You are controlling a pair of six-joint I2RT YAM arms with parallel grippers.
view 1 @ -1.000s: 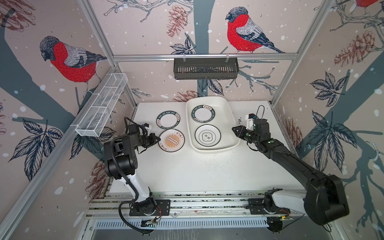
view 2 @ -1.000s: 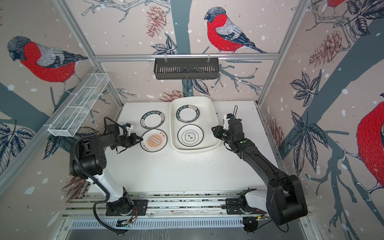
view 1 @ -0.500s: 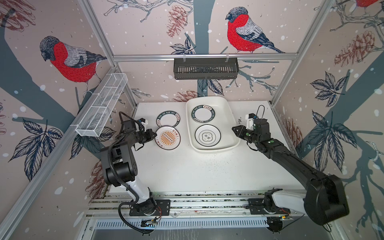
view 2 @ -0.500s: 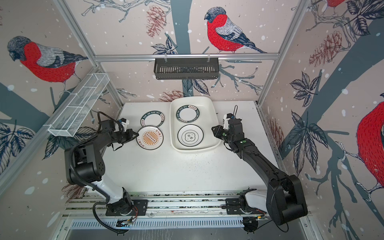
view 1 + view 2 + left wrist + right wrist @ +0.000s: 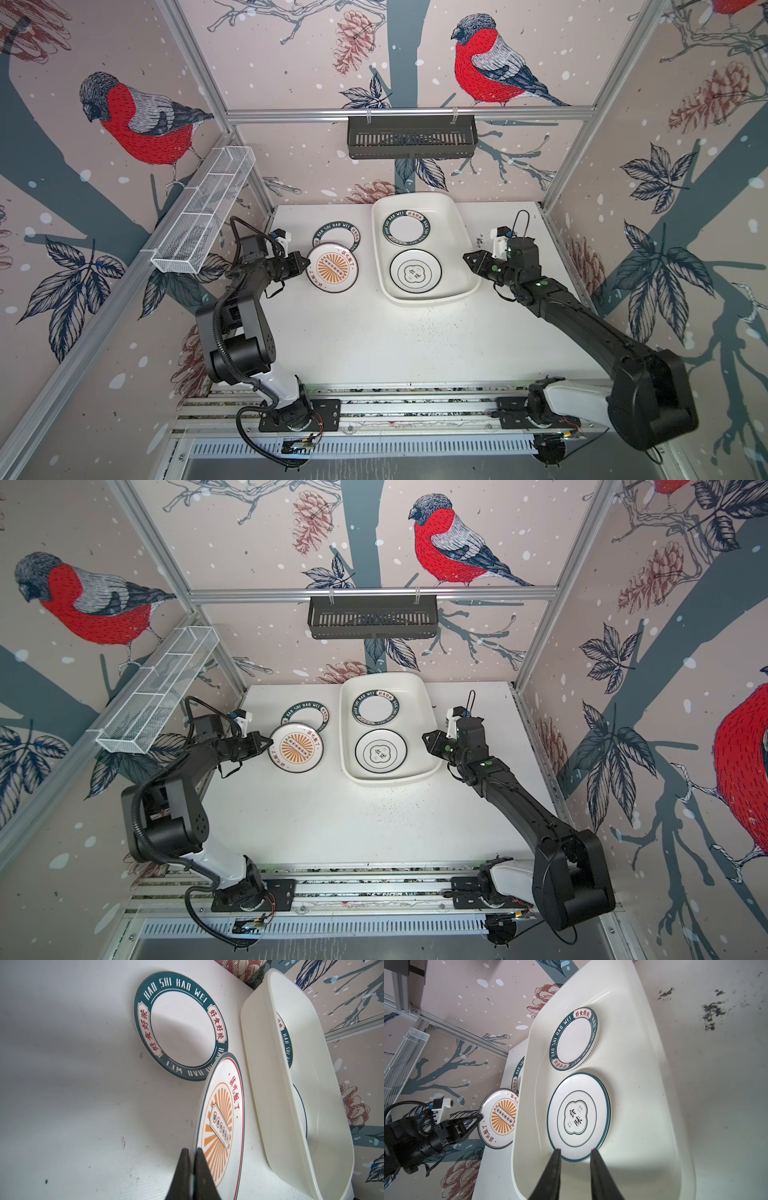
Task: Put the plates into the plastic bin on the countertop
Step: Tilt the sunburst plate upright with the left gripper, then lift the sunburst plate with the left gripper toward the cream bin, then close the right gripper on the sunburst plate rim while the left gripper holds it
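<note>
Your left gripper (image 5: 306, 262) is clamped on the rim of the round white orange-sunburst plate (image 5: 332, 269), centre-left in both top views. The glossy white plastic bin (image 5: 455, 245) lies just to its right. Your right gripper (image 5: 467, 257) is parted and empty.

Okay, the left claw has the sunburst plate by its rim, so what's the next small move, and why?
Probably carry the sunburst plate sideways over the nearer wall of the plastic bin. The left claw is shut on its rim, it looks tilted above the lettered plate on the countertop, and the bin stands right beside it.
</note>
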